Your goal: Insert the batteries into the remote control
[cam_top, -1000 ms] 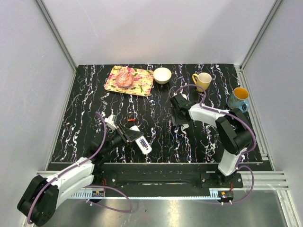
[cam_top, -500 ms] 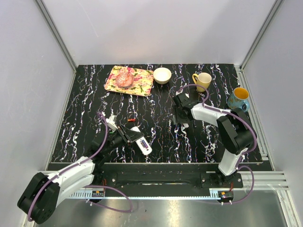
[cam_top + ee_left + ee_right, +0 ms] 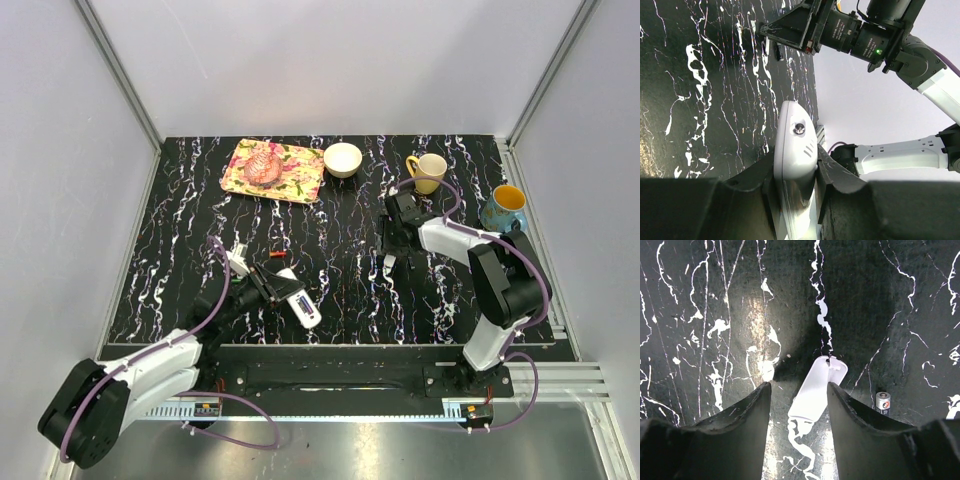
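Left gripper [image 3: 796, 166] was clamped on the remote [image 3: 796, 142]. Right gripper [image 3: 799, 389] (jaws apart) straddled the cover [image 3: 816, 395], with a battery [image 3: 883, 401] just beside the cover.

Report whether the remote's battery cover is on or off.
Off: the cover lies on the table; the left end effector holds the remote.

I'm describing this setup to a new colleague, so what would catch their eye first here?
Probably the white remote clamped in the left fingers, front left on the black marbled table. Next, the right fingers, open above a small white cover piece with a battery lying nearby, mid-table. The bright floral tray at the far edge stands out too.
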`<state>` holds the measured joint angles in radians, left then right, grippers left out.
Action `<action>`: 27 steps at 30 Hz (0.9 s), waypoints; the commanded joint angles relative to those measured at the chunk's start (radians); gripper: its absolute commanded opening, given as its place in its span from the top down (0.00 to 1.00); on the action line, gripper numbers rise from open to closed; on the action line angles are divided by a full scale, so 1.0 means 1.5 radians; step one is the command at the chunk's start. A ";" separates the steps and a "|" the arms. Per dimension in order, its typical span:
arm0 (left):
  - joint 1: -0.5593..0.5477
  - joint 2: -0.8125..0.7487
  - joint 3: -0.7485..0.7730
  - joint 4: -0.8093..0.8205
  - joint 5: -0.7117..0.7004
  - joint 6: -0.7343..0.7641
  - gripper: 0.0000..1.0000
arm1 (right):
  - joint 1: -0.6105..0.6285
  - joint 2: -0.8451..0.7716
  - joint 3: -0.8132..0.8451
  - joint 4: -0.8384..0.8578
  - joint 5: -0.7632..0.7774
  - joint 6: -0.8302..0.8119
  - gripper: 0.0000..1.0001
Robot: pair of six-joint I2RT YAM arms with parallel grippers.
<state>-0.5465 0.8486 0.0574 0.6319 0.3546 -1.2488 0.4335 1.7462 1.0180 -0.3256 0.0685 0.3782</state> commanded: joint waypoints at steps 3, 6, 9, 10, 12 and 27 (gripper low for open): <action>-0.006 0.015 0.024 0.068 -0.010 0.002 1.00 | -0.007 0.004 -0.040 0.004 -0.029 0.021 0.41; -0.008 0.024 0.025 0.078 -0.011 0.000 1.00 | -0.008 -0.015 -0.044 0.007 -0.025 0.025 0.35; -0.010 0.034 0.027 0.087 -0.008 -0.001 1.00 | -0.008 -0.028 -0.039 0.000 -0.022 0.028 0.33; -0.011 0.037 0.028 0.089 -0.009 -0.001 1.00 | -0.008 -0.031 -0.037 0.000 -0.020 0.028 0.33; -0.012 0.038 0.027 0.090 -0.009 -0.002 1.00 | -0.007 -0.044 -0.038 -0.002 -0.017 0.031 0.32; -0.014 0.037 0.024 0.092 -0.011 -0.002 1.00 | -0.007 -0.064 -0.040 -0.009 -0.002 0.036 0.30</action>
<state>-0.5640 0.9054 0.0574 0.6846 0.3542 -1.2495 0.4252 1.6924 0.9642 -0.3134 0.0429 0.4206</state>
